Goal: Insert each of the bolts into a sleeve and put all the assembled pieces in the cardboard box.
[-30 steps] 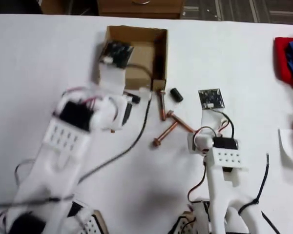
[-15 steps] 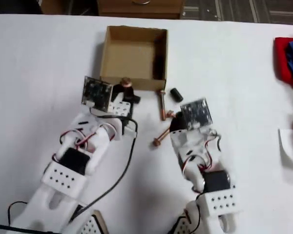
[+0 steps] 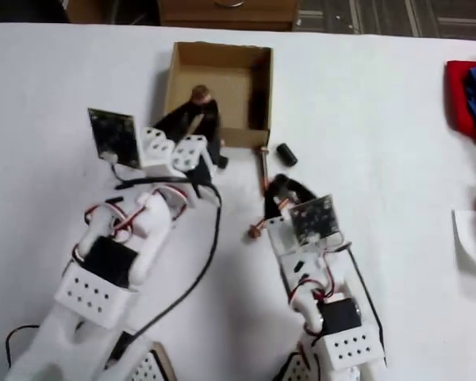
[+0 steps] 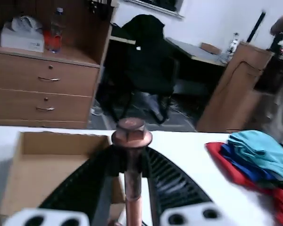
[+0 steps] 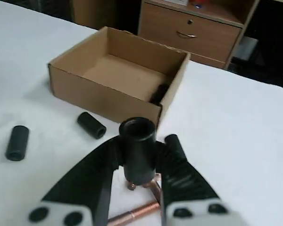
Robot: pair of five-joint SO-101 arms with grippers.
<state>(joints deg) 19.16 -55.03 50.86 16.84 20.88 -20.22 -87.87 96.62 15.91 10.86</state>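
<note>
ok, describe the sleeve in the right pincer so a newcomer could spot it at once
Start at the box; the right pincer sits near one corner of it. The sleeve clamped in it stands upright, open end up; the loose sleeves lie on their sides.

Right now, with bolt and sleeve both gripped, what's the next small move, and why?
Probably swing the left gripper toward the right gripper: it holds a bolt head-up, the right holds a sleeve upright, and the two are apart, unjoined.
</note>
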